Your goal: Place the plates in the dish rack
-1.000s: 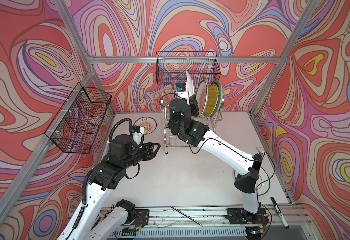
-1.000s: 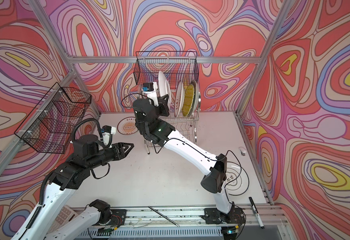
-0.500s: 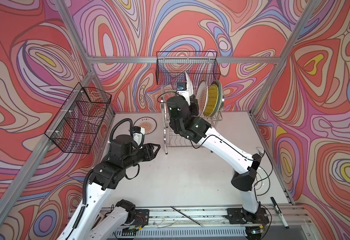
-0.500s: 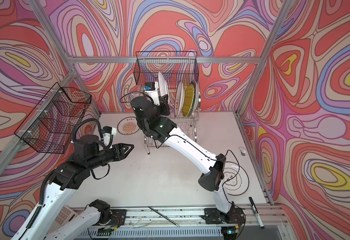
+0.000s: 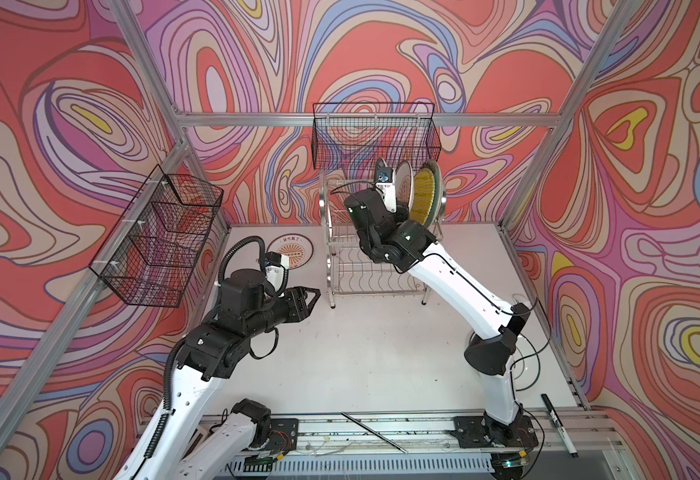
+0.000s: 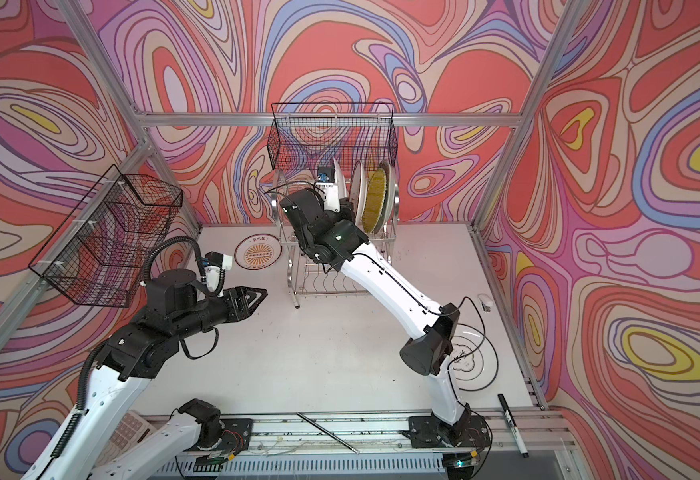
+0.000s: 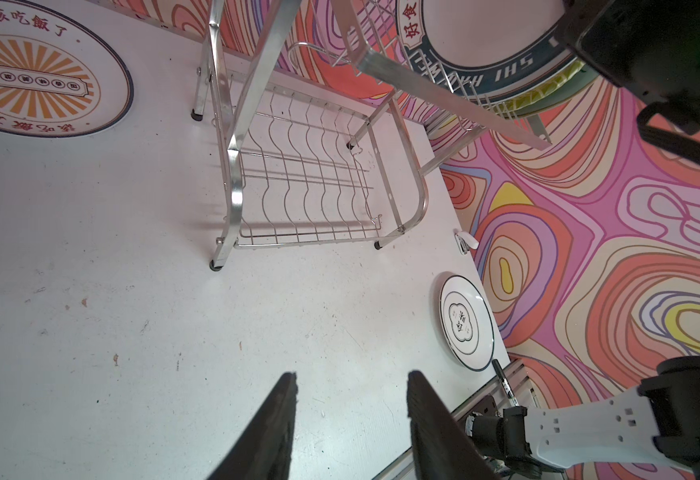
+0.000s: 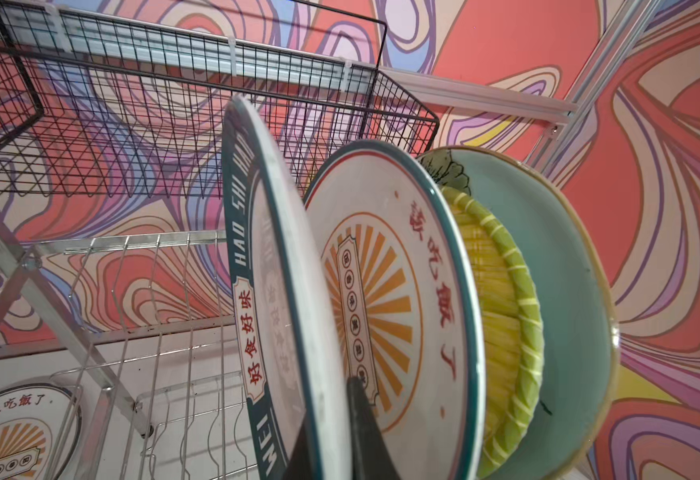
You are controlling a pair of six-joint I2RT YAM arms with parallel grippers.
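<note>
Right arm reaches high to the dish rack, its end effector clamped on the green-lettered plate, which stands upright at the upper tier beside the racked sunburst plate. Left end effector hovers half-open and empty over clear worktop. Loose sunburst plate at its 11 o'clock, black-ringed plate at 4 o'clock by the edge.
</note>
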